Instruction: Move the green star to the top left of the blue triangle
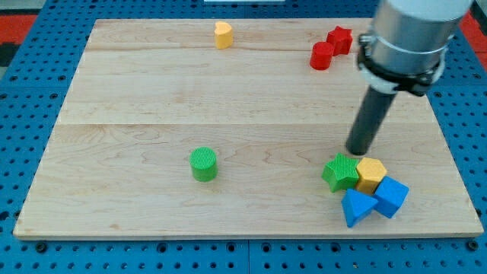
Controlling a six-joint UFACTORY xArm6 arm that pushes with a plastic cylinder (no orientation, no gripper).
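1. My tip [357, 151] sits low on the board's right side, just above the green star [340, 172], near its upper right edge; I cannot tell if they touch (the rod carries no claw, so nothing opens or shuts).
2. The green star lies in a tight cluster near the view's bottom right; it touches the yellow block [370, 174] on its right.
3. The blue triangle [355, 206] lies just below the star and the yellow block; a blue cube [391, 196] sits beside it on the right, under the yellow block.
4. A green cylinder [203, 164] stands alone, well apart to the left; it is near the board's middle.
5. At the view's top, a red cylinder [322, 55] and a red star [339, 39] sit close together; a yellow heart [222, 34] lies farther left.
6. All rest on the wooden board [137, 114].
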